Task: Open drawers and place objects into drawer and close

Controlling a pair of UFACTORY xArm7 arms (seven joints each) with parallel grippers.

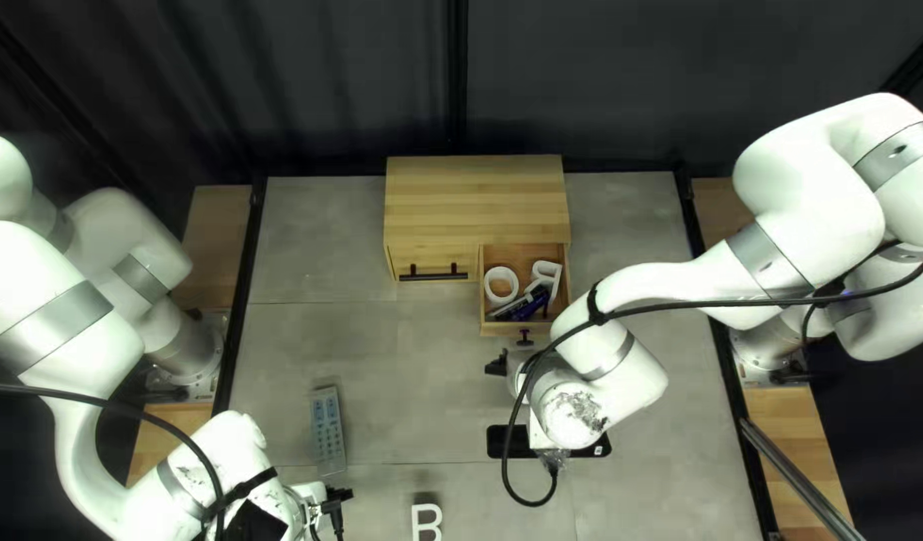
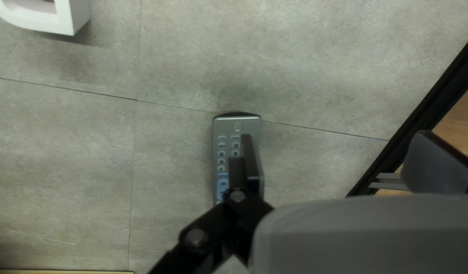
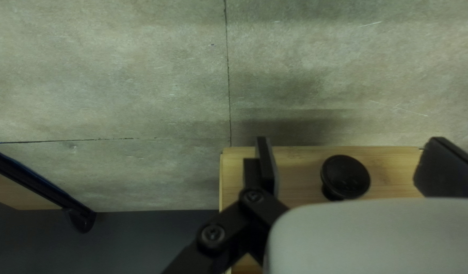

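Seamed grey tabletop (image 1: 622,481); dark, apparently pleated curtain (image 1: 311,80) behind.

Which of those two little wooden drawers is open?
The pale wooden drawer with the round black knob: it's pulled out, showing a white ring inside. The other, with the black bar handle, is shut.

From where I stand, the white, rounded left arm with grey bands (image 1: 56,326) curls low, its black two-fingered left gripper (image 1: 335,496) spread wide; the white, grey-banded right arm (image 1: 817,215) stretches inward and bends downward, its black two-fingered right gripper (image 1: 509,362) wide open too
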